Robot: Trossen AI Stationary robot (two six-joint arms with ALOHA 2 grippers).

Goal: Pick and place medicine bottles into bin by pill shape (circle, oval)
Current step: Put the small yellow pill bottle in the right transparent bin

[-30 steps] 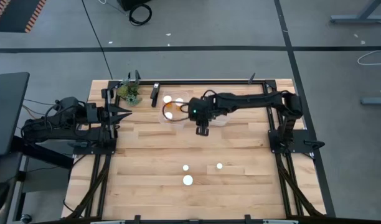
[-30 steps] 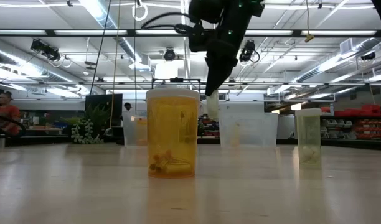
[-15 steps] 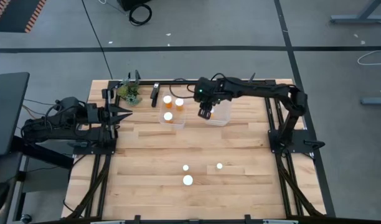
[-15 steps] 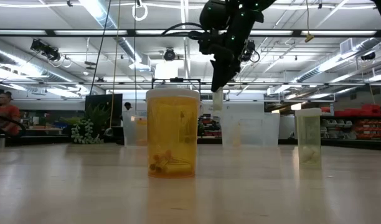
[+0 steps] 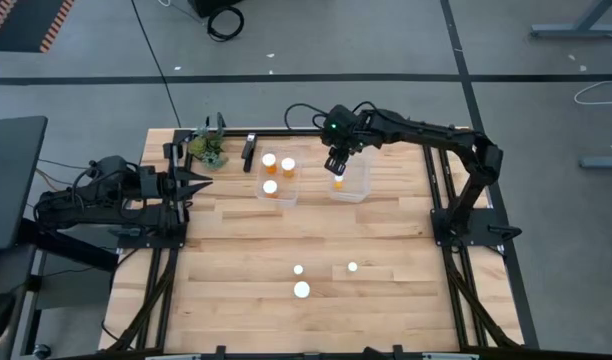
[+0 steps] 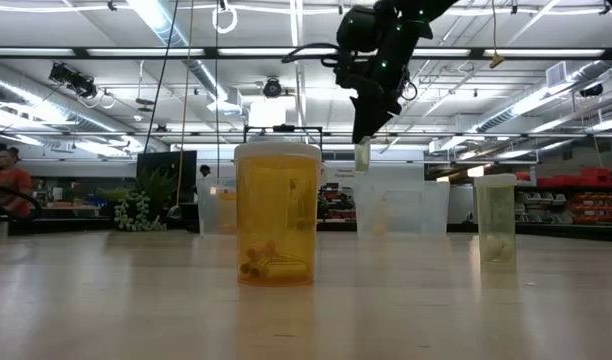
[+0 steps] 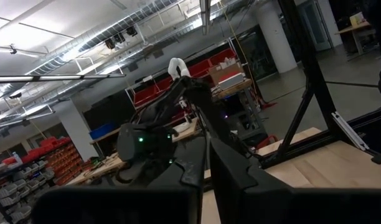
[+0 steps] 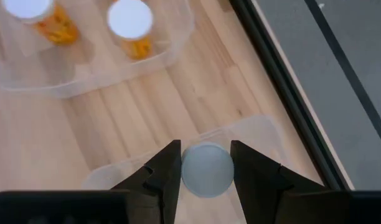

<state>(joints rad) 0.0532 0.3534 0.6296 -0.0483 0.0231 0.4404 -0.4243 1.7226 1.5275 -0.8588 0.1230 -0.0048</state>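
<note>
The pills in the bottle (image 8: 206, 169) gripped by the right tool (image 8: 206, 165) are hidden beneath its cap.

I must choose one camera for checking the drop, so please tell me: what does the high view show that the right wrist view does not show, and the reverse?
Only the high view: the left pincer parked shut at the table's left edge, and three white-capped bottles standing on the near boards.

Only the right wrist view: the right pincer's fingers closed on a round white bottle cap, above the right clear plastic bin.

Both: the left clear bin with orange bottles inside.
</note>
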